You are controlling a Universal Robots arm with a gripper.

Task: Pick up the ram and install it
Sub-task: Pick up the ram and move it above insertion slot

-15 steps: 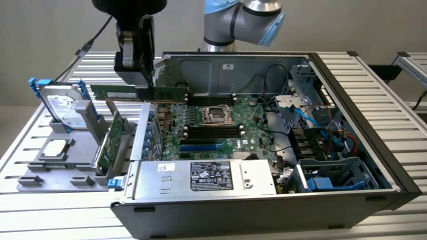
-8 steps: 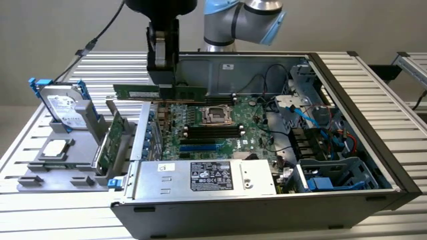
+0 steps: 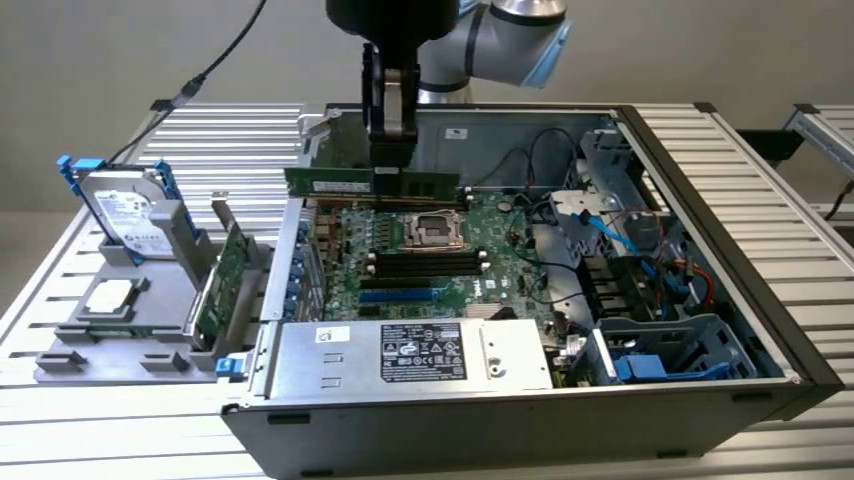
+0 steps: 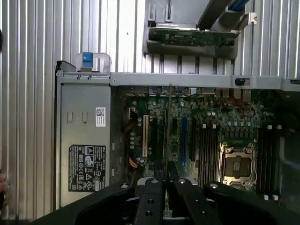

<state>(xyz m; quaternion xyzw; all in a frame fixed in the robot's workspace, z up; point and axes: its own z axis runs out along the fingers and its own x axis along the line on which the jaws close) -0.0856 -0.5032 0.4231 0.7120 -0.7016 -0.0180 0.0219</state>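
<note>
The ram [image 3: 371,184], a long thin green stick with a pale label, hangs level above the back of the open computer case. My gripper [image 3: 391,150] comes down from above and is shut on its top edge near the middle. The wrist view looks along the stick, so the ram [image 4: 168,126] appears as a thin upright edge between the two black fingers [image 4: 152,197]. Below it lies the motherboard [image 3: 494,250] with black memory slots [image 3: 424,265] in front of the processor socket [image 3: 437,232]. The stick is held clear of the board, above the slots [image 4: 206,150] and not in any of them.
A power supply [image 3: 414,355] fills the case's front. Blue and black cables [image 3: 627,250] and drive bays sit at the exterior view's right. On a grey fixture outside the case stand a hard drive [image 3: 134,215] and a wider green expansion card [image 3: 227,270]. The case walls [image 3: 721,200] rise around the board.
</note>
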